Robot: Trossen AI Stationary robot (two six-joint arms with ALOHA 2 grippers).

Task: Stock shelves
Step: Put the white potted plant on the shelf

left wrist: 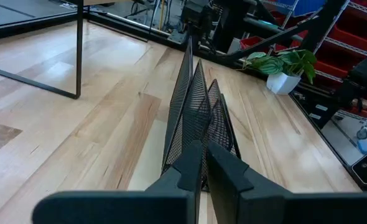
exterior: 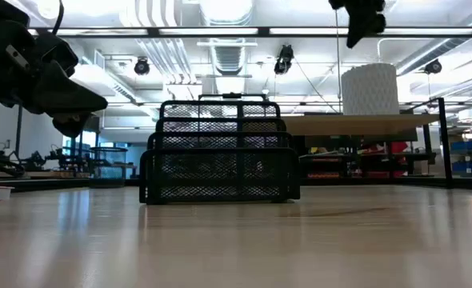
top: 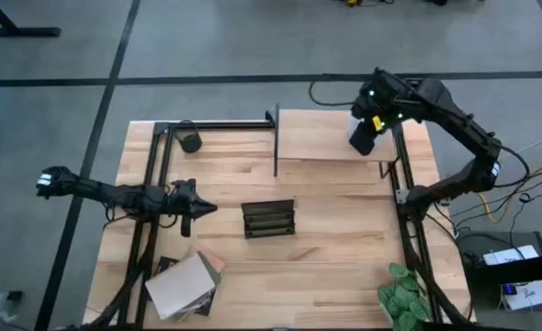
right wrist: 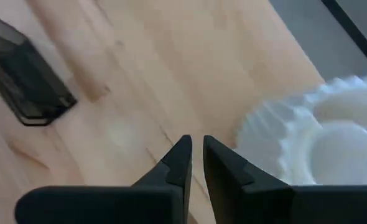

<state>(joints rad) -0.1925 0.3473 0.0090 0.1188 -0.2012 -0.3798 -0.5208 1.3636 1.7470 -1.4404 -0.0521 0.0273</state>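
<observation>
**Over the shelves, both end effectors empty**

My right end effector [right wrist: 196, 155] hangs above the shelves [top: 331, 136], which stand at the far edge of the light-wood worktop [top: 344, 248], toward its right corner. Its fingers are nearly together with a thin gap, gripping nothing. A white ribbed pot [right wrist: 314, 143] sits on the pale shelf board just beside them. My left end effector [left wrist: 202, 165] waits low near the worktop's left edge, fingers almost closed and empty, facing the black mesh rack [top: 269, 219] at the centre. A potted plant [top: 404, 292] occupies the near right corner, stacked books [top: 184, 287] the near left. Beyond, ceiling strip lights [exterior: 220, 32] and storage racks [exterior: 340, 164] fill the room.
</observation>
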